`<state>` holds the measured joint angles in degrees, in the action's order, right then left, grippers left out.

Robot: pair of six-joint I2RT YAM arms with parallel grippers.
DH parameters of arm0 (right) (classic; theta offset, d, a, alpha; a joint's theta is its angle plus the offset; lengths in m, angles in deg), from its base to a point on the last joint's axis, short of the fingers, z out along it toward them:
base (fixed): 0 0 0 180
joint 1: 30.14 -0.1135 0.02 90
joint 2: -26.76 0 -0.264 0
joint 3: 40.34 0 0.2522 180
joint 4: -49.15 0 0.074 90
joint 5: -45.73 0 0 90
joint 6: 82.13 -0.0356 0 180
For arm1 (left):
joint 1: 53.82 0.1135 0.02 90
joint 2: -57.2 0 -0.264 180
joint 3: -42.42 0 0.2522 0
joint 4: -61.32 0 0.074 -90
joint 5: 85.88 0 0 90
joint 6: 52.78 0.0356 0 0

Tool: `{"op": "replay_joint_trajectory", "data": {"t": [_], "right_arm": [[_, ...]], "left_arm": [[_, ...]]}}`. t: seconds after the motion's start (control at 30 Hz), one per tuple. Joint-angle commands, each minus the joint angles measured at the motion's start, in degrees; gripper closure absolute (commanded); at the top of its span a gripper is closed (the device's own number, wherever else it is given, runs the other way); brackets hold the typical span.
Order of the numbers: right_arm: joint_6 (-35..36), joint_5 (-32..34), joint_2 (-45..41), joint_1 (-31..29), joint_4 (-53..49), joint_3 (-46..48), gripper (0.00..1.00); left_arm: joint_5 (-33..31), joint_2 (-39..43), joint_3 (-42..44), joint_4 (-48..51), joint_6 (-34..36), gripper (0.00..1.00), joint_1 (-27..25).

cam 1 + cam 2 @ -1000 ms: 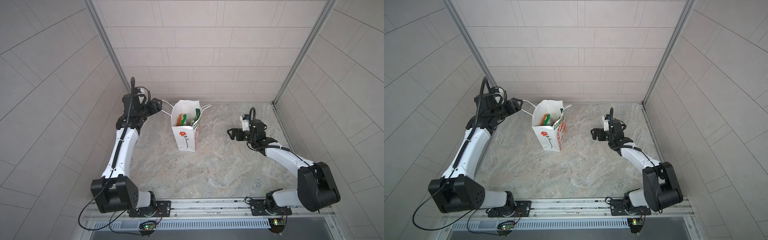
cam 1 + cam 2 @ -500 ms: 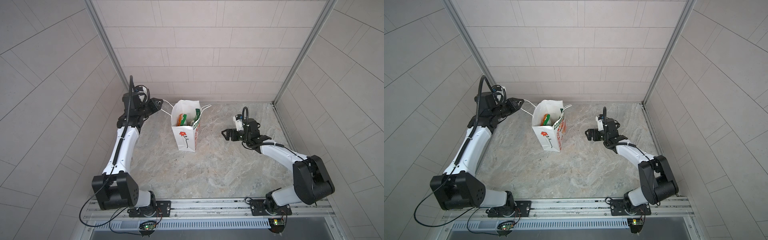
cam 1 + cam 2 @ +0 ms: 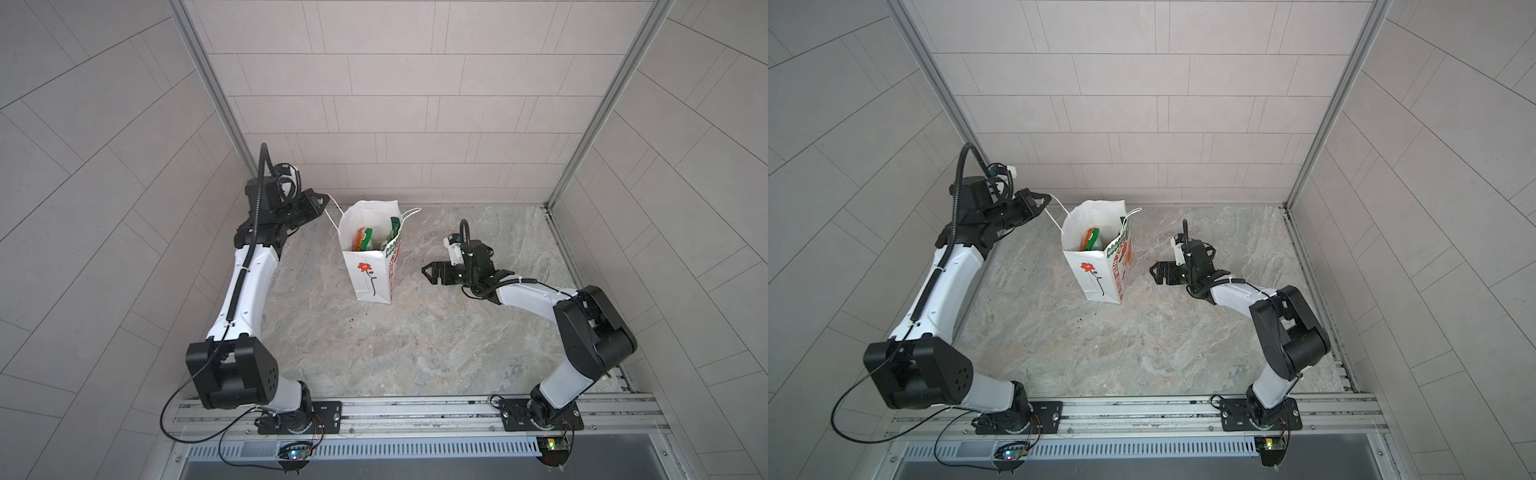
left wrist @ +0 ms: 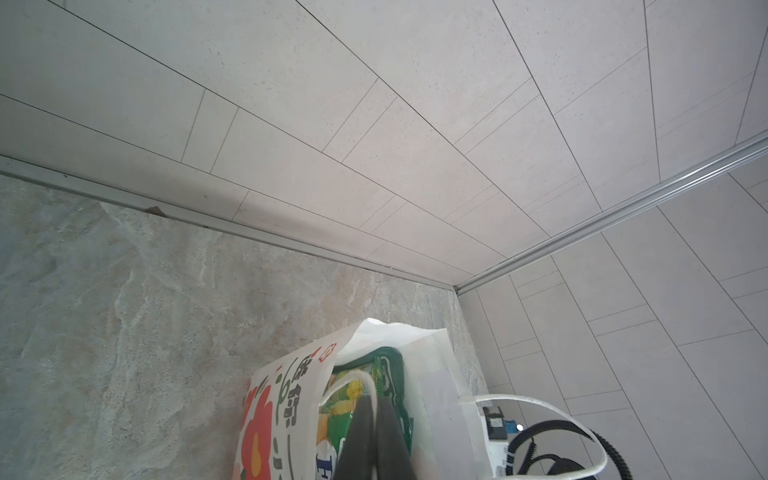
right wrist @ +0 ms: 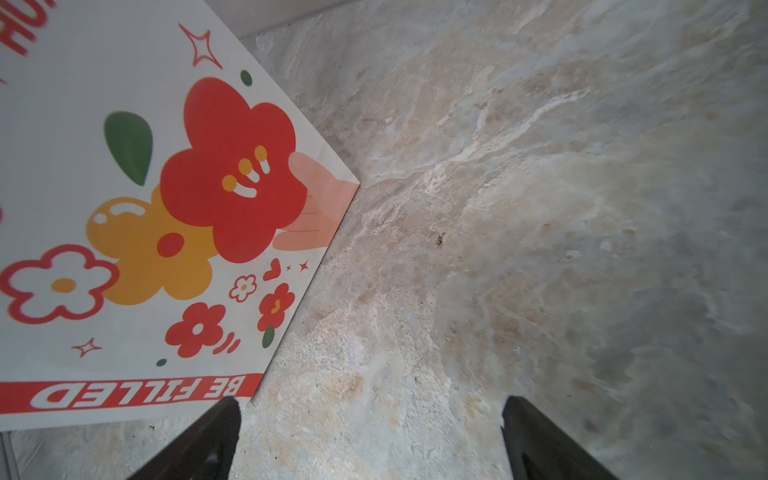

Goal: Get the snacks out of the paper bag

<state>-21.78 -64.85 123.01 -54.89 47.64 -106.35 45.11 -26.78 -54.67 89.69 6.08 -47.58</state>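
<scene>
Left wrist view: the left gripper (image 4: 375, 405) has its black fingers pressed together on a white cord handle (image 4: 349, 375) of the tall white paper bag (image 4: 286, 399), and the cord arcs over the fingertips. In both top views that cord runs taut from the gripper tip to the bag's left rim. The bag stands upright on the grey marbled tabletop (image 3: 415, 353), mouth open. Glossy snack packets sit inside: an orange-green packet (image 3: 362, 240) near the middle and a dark green packet (image 3: 394, 227) against the right wall. The right gripper (image 3: 430, 274) hangs low to the right of the bag, jaws spread wide and empty, aimed at the lettered side, near but apart. In the right wrist view the flowered panel (image 5: 124, 208) lies just beyond one finger (image 5: 199, 440).
</scene>
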Motion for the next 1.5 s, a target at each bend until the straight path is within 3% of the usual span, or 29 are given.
{"op": "replay_joint_trajectory", "data": {"t": [0.0,0.3,0.4,0.83,1.0,1.23,1.47], "right_arm": [[-5.34,0.45,2.94,-1.96,5.98,-1.69,0.01],[-11.67,1.72,10.86,-4.94,13.39,-3.31,0.03],[-13.64,1.15,12.67,-5.96,18.55,-1.87,0.03],[-15.78,2.87,13.18,-7.41,21.28,2.51,0.03],[-16.24,-0.69,14.27,-7.41,25.51,3.39,0.03],[-15.97,1.70,12.90,-7.38,23.34,5.48,0.03],[-13.55,9.56,5.86,-6.32,17.44,13.40,0.02]], "left_arm": [[3.56,-0.03,-4.81,-0.52,0.21,1.00,-0.77],[3.71,-1.58,-12.44,6.42,3.68,1.00,-9.06],[2.59,-1.06,-12.69,6.95,4.09,1.00,-12.51],[-6.04,2.04,-9.89,7.48,4.65,1.00,-29.15],[-8.93,1.86,-8.11,5.23,2.63,1.00,-34.64],[-11.08,2.42,-4.61,1.51,-0.14,1.00,-37.94],[-10.92,2.73,-2.06,-1.46,-2.36,1.00,-39.46]]}}
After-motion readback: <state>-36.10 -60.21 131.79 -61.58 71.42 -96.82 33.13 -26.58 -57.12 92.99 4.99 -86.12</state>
